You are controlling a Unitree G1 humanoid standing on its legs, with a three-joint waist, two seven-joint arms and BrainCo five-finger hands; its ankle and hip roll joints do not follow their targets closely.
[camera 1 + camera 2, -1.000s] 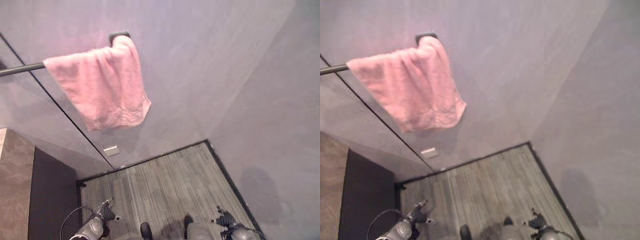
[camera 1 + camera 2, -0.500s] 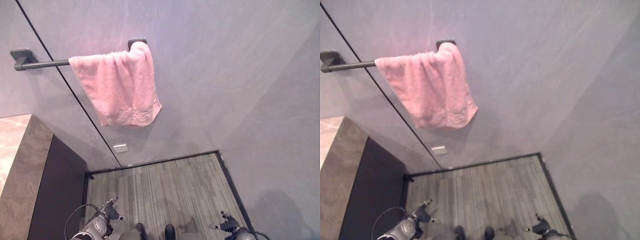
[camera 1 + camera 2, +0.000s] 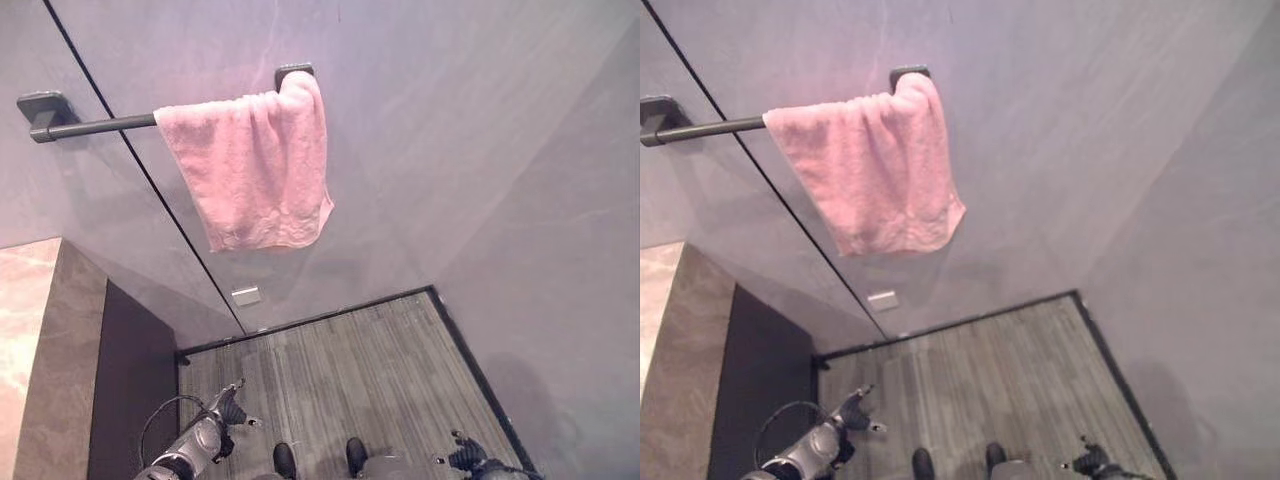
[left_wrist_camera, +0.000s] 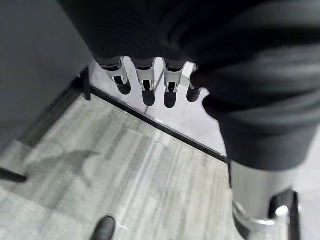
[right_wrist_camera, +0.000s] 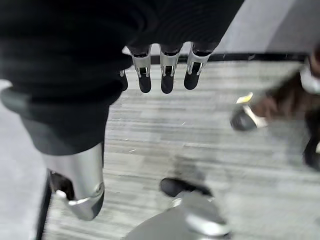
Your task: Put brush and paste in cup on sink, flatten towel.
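Towel (image 3: 255, 160), pink, draped and bunched over dark wall rail (image 3: 95, 125) at 11 o'clock, crowded against the rail's right bracket, lower hem uneven. Grey wall (image 3: 450, 130) behind; striped grey floor (image 3: 350, 380) below. Stone-topped counter (image 3: 35, 360) with dark side at 8 o'clock. Left hand (image 3: 228, 412) low at 7 o'clock, fingers straight, holding nothing. Right hand (image 3: 466, 458) at 5 o'clock, apparently relaxed likewise, empty.

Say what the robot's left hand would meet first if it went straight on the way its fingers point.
Probably the floor: the left hand hangs with straight fingers pointing down at bare boards near the wall's foot. Depth is unclear.
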